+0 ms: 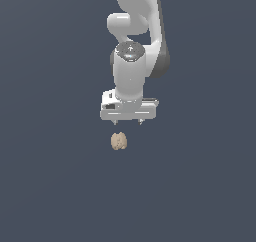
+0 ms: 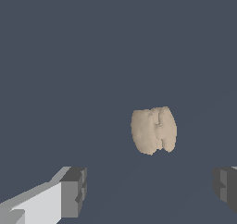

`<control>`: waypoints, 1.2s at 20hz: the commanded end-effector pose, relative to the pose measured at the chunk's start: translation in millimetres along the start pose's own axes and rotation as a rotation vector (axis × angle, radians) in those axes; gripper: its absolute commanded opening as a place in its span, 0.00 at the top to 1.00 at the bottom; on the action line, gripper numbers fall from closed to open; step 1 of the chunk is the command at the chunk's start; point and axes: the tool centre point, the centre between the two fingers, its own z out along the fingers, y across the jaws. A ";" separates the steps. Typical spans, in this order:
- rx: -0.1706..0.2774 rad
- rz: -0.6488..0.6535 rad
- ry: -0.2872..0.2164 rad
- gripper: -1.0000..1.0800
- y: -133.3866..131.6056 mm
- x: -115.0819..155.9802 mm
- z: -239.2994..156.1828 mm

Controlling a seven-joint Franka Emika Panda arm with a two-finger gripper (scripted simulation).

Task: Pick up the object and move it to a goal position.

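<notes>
Jaws apart on my gripper (image 1: 128, 121), object (image 1: 119, 141) just below centre frame. I judge it light, stiff, bumpy; I'd pinch across its crease.

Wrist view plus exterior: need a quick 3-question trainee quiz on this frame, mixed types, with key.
1. True or false: the gripper is shut on the tan lump.
2. Multiple choice: in the exterior view, the tan lump sits A) between the fingertips, B) clear of the fingertips, toward the picture's bottom edge, C) behind the arm.
3. Fill in: in the wrist view, the fingers stand wide ____ with the lump ahead of them.

Key: 1 false; 2 B; 3 apart.
</notes>
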 end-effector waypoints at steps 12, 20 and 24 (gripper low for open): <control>0.007 -0.055 -0.012 0.04 17.1 5.2 33.2; 0.020 -0.119 -0.025 0.04 38.1 8.0 75.5; 0.023 -0.132 -0.028 0.04 42.4 8.1 84.4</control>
